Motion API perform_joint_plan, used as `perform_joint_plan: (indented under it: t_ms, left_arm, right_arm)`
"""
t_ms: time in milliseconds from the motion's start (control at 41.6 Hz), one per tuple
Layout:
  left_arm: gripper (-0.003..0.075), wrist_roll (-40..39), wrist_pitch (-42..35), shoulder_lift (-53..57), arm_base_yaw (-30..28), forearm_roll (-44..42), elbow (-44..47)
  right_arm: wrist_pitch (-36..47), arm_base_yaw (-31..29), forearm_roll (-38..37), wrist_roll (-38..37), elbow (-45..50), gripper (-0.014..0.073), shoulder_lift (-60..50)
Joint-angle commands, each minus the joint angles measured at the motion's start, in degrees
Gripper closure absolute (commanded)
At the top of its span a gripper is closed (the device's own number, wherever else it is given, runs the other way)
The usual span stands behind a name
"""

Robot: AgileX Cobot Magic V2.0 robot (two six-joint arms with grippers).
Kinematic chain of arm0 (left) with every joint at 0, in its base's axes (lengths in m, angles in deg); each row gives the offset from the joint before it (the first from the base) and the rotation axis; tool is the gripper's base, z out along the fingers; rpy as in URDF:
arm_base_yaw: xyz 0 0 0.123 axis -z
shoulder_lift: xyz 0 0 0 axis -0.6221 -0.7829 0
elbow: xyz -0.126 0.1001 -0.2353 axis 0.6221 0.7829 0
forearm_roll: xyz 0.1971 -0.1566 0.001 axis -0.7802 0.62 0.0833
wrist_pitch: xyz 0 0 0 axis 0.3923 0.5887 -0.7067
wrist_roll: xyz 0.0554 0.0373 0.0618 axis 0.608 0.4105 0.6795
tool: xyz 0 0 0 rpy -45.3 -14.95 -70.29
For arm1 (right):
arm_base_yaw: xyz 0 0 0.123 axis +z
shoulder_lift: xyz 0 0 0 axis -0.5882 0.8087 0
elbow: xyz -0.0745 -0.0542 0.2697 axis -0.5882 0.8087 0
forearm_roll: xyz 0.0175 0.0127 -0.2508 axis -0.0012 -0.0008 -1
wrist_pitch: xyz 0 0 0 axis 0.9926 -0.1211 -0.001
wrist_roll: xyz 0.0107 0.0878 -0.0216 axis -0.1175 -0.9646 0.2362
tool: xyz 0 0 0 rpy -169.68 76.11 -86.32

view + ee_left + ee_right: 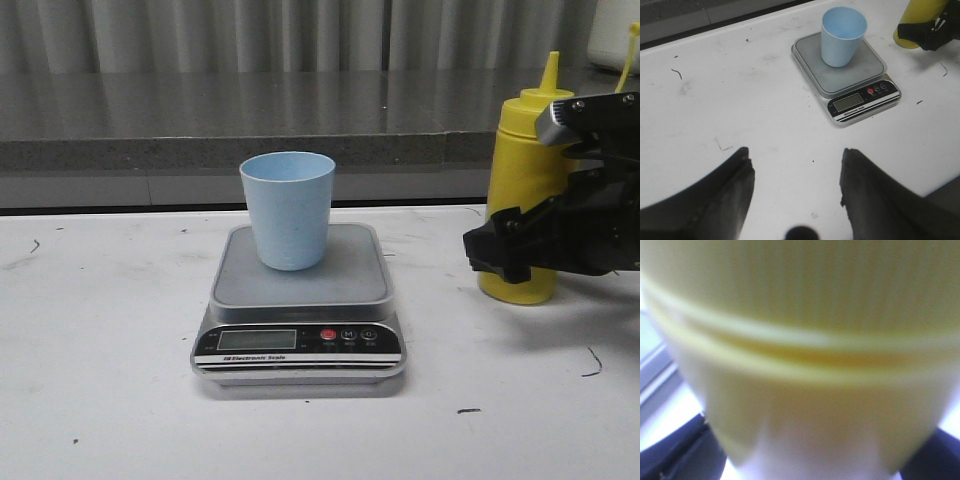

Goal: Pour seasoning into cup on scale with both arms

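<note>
The light blue cup stands upright on the platform of the silver-grey scale; both also show in the left wrist view, cup and scale. The yellow seasoning bottle stands upright on the table to the right of the scale. My right gripper has its fingers on either side of the bottle's lower half. In the right wrist view the bottle fills the frame, with a thin bright gap beside one finger. My left gripper is open and empty over bare table, well short of the scale.
A grey stone ledge runs along the back of the white table. The bottle's tethered cap strap sticks up at the far right. Small dark marks dot the tabletop.
</note>
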Motion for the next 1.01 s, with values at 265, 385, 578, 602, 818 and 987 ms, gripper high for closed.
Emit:
perform_joint_plan:
  t_ms: [265, 385, 578, 602, 818, 987]
  left_arm:
    - [0.0332, -0.4, -3.9, -0.2, 0.0, 0.1, -1.3]
    - [0.0332, -0.4, -3.9, -0.2, 0.0, 0.1, -1.3]
    - [0.0332, -0.4, -3.9, -0.2, 0.0, 0.1, -1.3]
    - [0.0332, -0.4, -3.9, -0.2, 0.0, 0.1, -1.3]
    - [0.0332, -0.4, -3.9, -0.2, 0.0, 0.1, -1.3]
    - [0.0332, -0.4, -3.9, -0.2, 0.0, 0.1, -1.3]
  right_arm:
    - [-30.3, 1.4, -6.2, -14.5, 0.4, -0.0059, -19.2]
    - [-52.6, 4.7, -8.7, -16.2, -3.3, -0.0059, -26.3]
    - [-83.2, 9.1, -6.2, -12.7, -12.1, -0.0059, -33.3]
    - [-85.7, 9.4, -5.0, -10.8, -13.3, -0.0059, -34.2]
    - [-94.9, 9.6, 10.2, 3.1, -16.0, -0.0059, -43.5]
    - [-94.3, 9.6, 15.6, 6.9, -16.0, -0.0059, -52.2]
